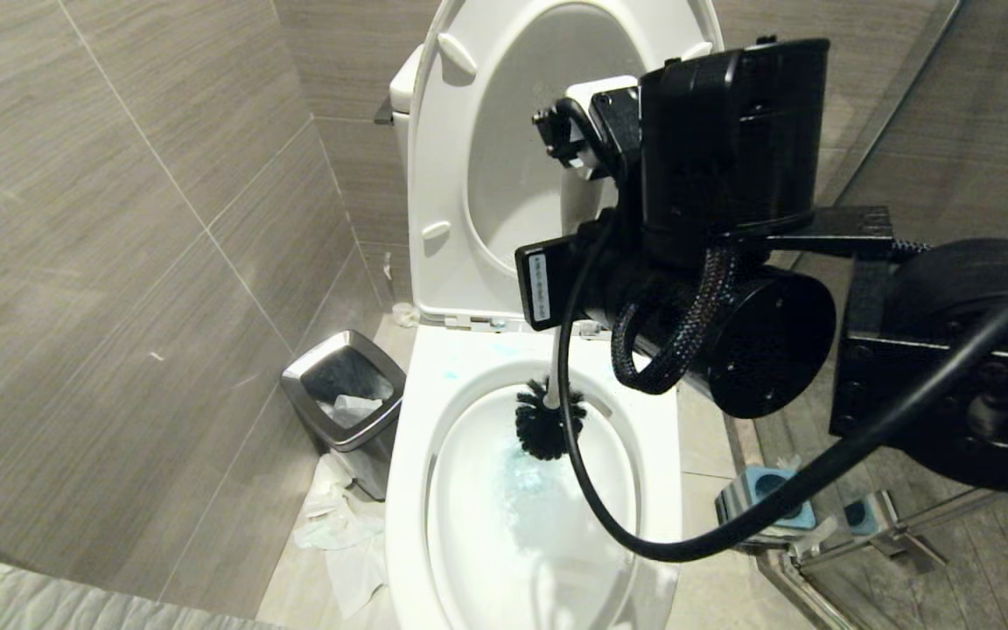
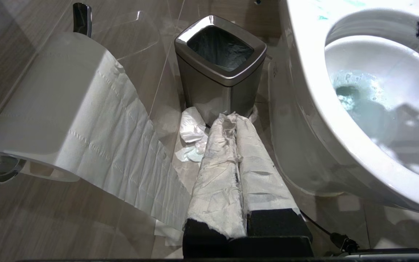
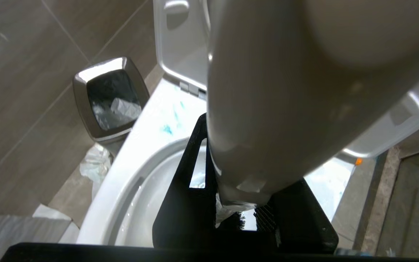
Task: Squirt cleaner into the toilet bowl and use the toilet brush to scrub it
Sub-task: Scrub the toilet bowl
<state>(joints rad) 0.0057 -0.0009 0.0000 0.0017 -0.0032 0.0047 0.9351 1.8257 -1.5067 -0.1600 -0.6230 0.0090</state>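
A: Fingers [image 3: 191,203] of the right gripper [image 3: 238,214] are closed on the white handle of the toilet brush [image 1: 546,418]; the handle fills the right wrist view, clamped between the black jaws.

B: And the left gripper [image 2: 236,145]?

A: Its fingers [image 2: 216,182], wrapped in white paper, are pressed together with nothing between them; it hangs low beside the toilet, pointing toward the bin.

B: Start with the biggest thing, then.

A: The toilet bowl [image 1: 408,490] sits in the middle of the head view, seat and lid raised against the tank; the right arm reaches over it from the right, with a black cable looping down across the basin.

B: Where is the brush head?

A: Its black bristles are inside the bowl, at the back wall just under the rim; the handle rises from them to the gripper above.

B: The cleaner [image 1: 526,490]?

A: Pale blue tint in the water and on the ceramic below the bristles; a few turquoise smears on the rim near the hinge.

B: Smaller things?

A: A steel-rimmed bin [image 1: 346,398] stands on the floor to the left of the bowl; crumpled paper [image 1: 338,525] lies beside it; a toilet paper roll [image 2: 49,105] hangs on the wall; a blue-and-grey holder [image 1: 771,503] stands to the bowl's right.
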